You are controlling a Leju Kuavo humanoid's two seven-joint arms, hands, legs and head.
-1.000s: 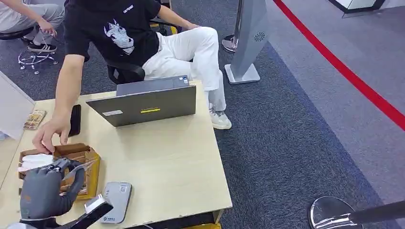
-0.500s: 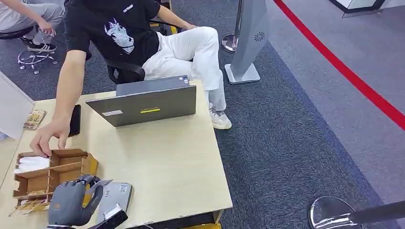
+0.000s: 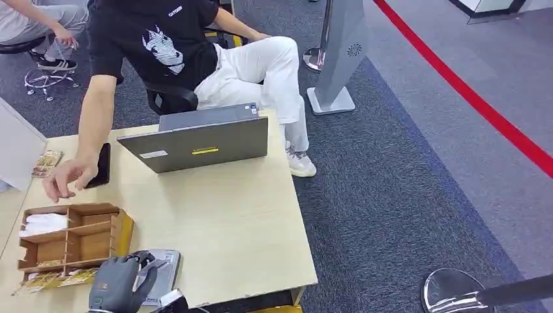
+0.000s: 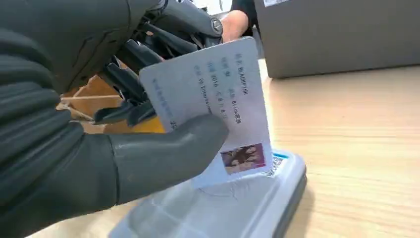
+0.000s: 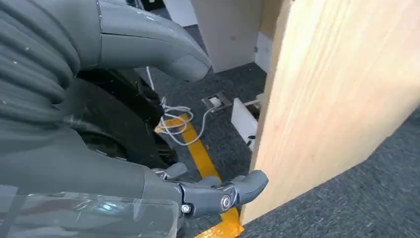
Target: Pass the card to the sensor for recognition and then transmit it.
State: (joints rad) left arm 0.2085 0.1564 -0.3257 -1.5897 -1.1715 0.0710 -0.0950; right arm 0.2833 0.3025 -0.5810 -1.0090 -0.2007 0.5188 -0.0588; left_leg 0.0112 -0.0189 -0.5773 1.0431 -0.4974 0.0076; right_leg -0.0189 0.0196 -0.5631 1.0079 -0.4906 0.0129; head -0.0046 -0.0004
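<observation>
— Card (image 4: 218, 99): where do you have it?

— Head view: my left hand (image 3: 120, 290) sits over the grey sensor (image 3: 166, 264) at the near edge of the table (image 3: 235, 215), beside the wooden box (image 3: 78, 241). A person's hand (image 3: 65, 177) hovers past the box.

— Left wrist view?

— Thumb (image 4: 163, 153) and dark fingers (image 4: 133, 84) pinch the card, tilted just above the sensor (image 4: 237, 203).

— Right wrist view?

— Right hand (image 5: 124, 114) hangs beside the table's side (image 5: 337, 89), holding nothing, fingers apart.
</observation>
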